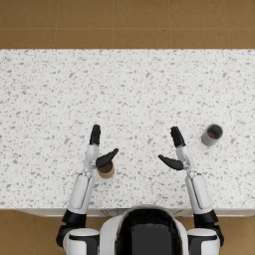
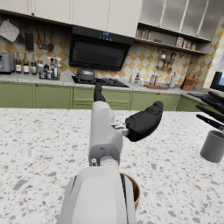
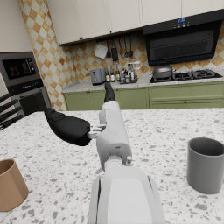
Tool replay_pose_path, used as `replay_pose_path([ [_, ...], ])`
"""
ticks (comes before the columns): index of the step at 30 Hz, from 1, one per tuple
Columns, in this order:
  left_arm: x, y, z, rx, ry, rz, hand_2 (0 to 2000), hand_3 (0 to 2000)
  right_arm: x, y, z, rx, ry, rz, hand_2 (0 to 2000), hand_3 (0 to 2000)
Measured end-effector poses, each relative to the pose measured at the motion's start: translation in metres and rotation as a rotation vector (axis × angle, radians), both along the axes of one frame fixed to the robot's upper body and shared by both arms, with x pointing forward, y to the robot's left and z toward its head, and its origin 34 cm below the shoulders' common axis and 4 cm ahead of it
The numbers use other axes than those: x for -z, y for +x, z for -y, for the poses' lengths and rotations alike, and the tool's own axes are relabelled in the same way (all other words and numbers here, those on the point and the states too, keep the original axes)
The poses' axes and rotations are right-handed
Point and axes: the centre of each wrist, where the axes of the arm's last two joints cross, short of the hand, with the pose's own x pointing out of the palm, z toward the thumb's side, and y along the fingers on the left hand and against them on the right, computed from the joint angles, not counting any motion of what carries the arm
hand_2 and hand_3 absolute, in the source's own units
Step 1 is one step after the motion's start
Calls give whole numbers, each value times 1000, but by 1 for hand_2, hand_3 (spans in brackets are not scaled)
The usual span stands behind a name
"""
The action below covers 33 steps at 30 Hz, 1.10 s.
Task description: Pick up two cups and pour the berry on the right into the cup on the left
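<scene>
A brown cup (image 1: pixel 106 170) stands on the speckled counter (image 1: pixel 60 99), close under my left hand (image 1: pixel 98 149), which is open with its thumb spread over the cup. The same brown cup (image 2: pixel 131 190) shows beside my left forearm, and again as the brown cup (image 3: pixel 10 185) in the right wrist view. A grey cup (image 1: pixel 211 134) with a red berry (image 1: pixel 212 135) inside stands right of my right hand (image 1: pixel 175 151), a short gap away. That hand is open and holds nothing. The grey cup (image 3: pixel 205 164) and grey cup (image 2: pixel 213 146) show upright.
The counter's far edge (image 1: pixel 127 49) meets a brown tiled floor. Its near edge runs just ahead of my shoulders. Kitchen cabinets and a stove (image 2: pixel 97 81) stand in the background of the wrist views.
</scene>
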Motion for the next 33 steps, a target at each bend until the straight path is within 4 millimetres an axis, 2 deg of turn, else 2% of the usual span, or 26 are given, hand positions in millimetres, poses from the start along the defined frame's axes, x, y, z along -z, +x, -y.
replay_pose_path([
  [16, 0, 0, 0, 0, 0, 0, 0, 0, 0, 0, 0, 0, 0, 0, 0, 0],
  [21, 11, -8, 0, 70, 6, 57, 0, 0, 3, -5, -4, 73, 57, 45, 0, 0],
  [27, 23, -30, -17, 2, 199, 73, 0, 0, -3, -9, 26, 265, -86, 143, 0, 0],
  [33, 34, -50, -31, -41, 269, 31, 0, 0, -5, -9, 66, 471, -201, 176, 0, 0],
])
